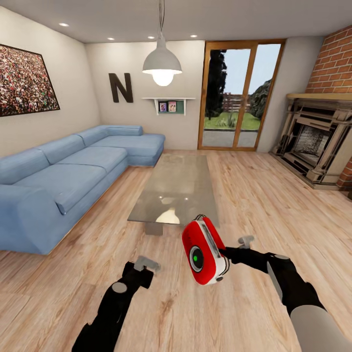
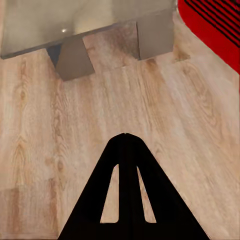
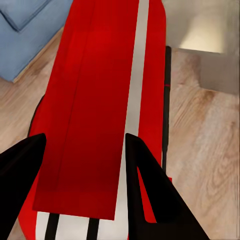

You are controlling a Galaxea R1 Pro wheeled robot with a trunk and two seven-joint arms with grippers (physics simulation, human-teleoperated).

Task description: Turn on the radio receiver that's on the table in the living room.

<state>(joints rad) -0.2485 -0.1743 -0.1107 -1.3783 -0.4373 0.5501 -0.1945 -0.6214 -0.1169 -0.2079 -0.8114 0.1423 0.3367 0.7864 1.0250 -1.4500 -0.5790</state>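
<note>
Bright-red rounded radio receiver (image 1: 204, 251) with white trim, held in the air by the right claw (image 1: 226, 254), off the worktop.

The radio sits upright and tilted, its round dial with a green centre facing the head camera, above the wood floor (image 1: 254, 205) just in front of the near end of the long, low, glossy grey worktop (image 1: 176, 188). In the right wrist view the two black fingers (image 3: 145, 190) pinch the red body (image 3: 100, 110) from either side. The left claw (image 1: 142, 266) hangs lower, near the radio but apart from it, its fingers pressed together to a point (image 2: 125, 136) over bare floor, with the worktop's grey block legs (image 2: 72, 57) ahead. A blue corner sofa (image 1: 63, 171) stands left of the worktop, a brick fireplace (image 1: 318, 142) right, a white pendant lamp (image 1: 162, 61) above.
</note>
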